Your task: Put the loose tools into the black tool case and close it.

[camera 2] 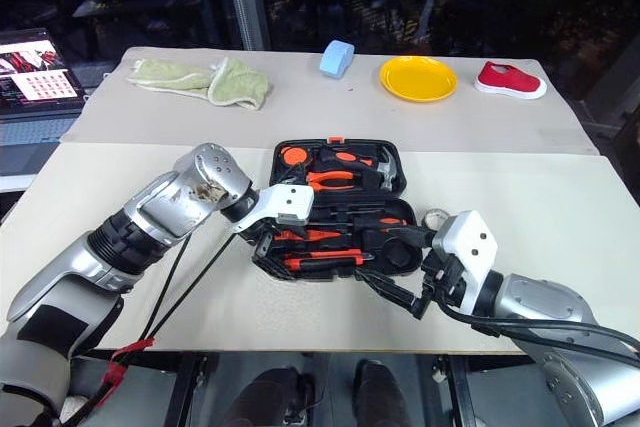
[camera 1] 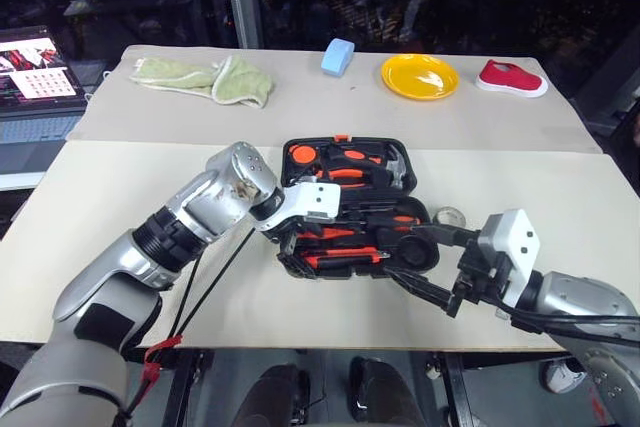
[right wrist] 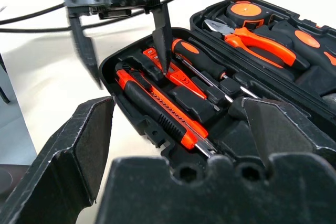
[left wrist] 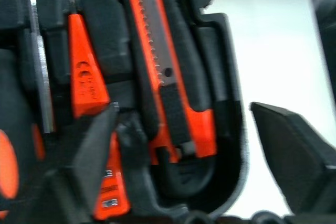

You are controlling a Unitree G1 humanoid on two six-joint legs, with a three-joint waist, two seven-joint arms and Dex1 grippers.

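Right wrist view — left pincer [right wrist: 123, 40] spread over utility knife [right wrist: 163, 111] in black tool case [right wrist: 152, 129], right pincer [camera 1: 425, 262] spread.

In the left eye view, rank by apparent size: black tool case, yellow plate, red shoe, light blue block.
1. Black moulded-plastic tool case
2. Round yellow plate; red shoe looks about as wide, so this order is unsure
3. Light blue block

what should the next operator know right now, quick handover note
Left claw: open, empty, over the near-left end of the black tool case.
Right claw: open, empty, at the case's near-right corner.
Done: utility knife, tester pen and a screwdriver lie in the lower tray.
Left: the grey tape roll is on the table beside the case; lid is open. Second screwdriver can't be made out.
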